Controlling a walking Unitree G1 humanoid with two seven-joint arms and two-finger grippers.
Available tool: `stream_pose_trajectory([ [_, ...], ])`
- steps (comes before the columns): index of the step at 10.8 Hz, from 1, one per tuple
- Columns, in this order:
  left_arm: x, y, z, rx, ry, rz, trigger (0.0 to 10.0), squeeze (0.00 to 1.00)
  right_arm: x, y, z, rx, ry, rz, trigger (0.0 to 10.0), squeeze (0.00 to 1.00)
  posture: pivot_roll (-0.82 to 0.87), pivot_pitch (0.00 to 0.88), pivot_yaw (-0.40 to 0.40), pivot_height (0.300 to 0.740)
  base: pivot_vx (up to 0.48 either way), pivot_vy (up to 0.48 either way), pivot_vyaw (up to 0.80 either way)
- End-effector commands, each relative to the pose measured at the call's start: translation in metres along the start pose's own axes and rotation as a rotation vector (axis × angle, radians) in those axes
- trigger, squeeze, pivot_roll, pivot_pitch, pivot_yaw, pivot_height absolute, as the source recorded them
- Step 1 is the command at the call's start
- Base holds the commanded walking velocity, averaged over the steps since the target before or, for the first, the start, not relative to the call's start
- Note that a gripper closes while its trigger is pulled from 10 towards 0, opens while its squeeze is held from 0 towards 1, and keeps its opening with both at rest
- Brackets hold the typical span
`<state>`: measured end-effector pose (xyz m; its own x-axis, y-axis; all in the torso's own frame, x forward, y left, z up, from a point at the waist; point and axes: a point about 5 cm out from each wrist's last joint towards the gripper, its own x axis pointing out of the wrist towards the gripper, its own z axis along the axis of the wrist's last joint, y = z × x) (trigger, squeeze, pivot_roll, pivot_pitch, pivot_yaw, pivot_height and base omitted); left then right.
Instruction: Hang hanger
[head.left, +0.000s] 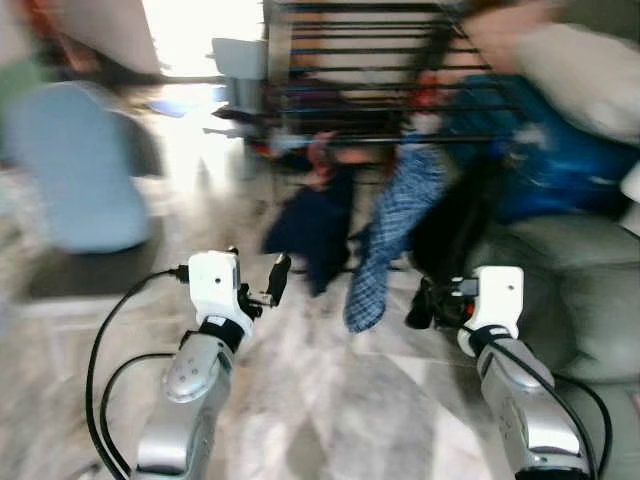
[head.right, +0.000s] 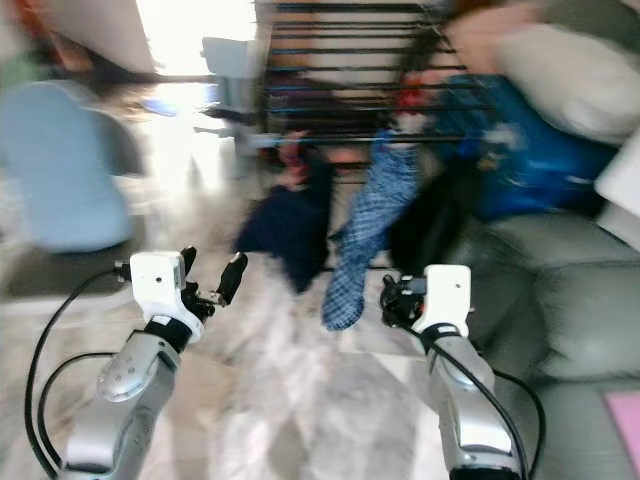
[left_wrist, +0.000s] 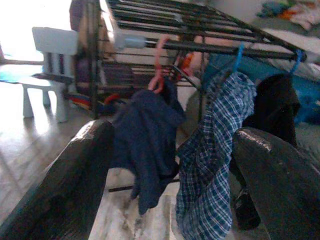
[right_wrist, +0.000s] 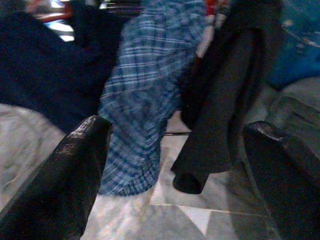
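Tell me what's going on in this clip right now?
The robot faces a black drying rack hung with a navy garment, a blue plaid garment and a black garment. The left gripper and right gripper are raised before the clothes with jaws open, holding nothing. The head views are blurred.

Both silver arms reach forward at about the same height, elbows low. The left gripper has its jaws spread wide and holds nothing. The right gripper points ahead too, jaws parted just as wide, nothing between them.
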<state>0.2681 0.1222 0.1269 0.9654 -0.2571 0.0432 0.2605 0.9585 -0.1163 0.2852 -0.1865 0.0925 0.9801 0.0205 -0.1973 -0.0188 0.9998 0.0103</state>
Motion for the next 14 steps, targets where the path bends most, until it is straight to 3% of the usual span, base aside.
stream_pose_trajectory([
  [1, 0.002, -0.001, 0.006, 0.007, -0.012, -0.011, 10.0, 0.0, 0.006, 0.003, 0.009, 0.002, -0.02, 0.001, 10.0, 0.0, -0.1, 0.0, 0.003, 0.74, 0.42, 0.0, -0.8],
  [6, 0.008, -0.013, 0.007, -0.02, 0.0, -0.054, 10.0, 0.0, 0.006, -0.002, 0.015, -0.016, -0.032, -0.025, 10.0, 0.0, -0.13, 0.015, 0.0, 0.74, 0.416, 0.0, -0.37],
  [9, 0.008, -0.011, 0.008, -0.017, 0.001, -0.052, 10.0, 0.0, 0.009, -0.003, 0.016, -0.032, -0.028, -0.028, 10.0, 0.0, -0.12, 0.015, -0.009, 0.74, 0.305, 0.0, -0.53],
  [14, 0.01, -0.014, 0.011, -0.02, -0.004, -0.066, 10.0, 0.0, 0.025, -0.007, 0.017, -0.035, 0.047, -0.007, 10.0, 0.0, -0.12, 0.036, 0.001, 0.74, 0.0, 0.0, 0.0],
])
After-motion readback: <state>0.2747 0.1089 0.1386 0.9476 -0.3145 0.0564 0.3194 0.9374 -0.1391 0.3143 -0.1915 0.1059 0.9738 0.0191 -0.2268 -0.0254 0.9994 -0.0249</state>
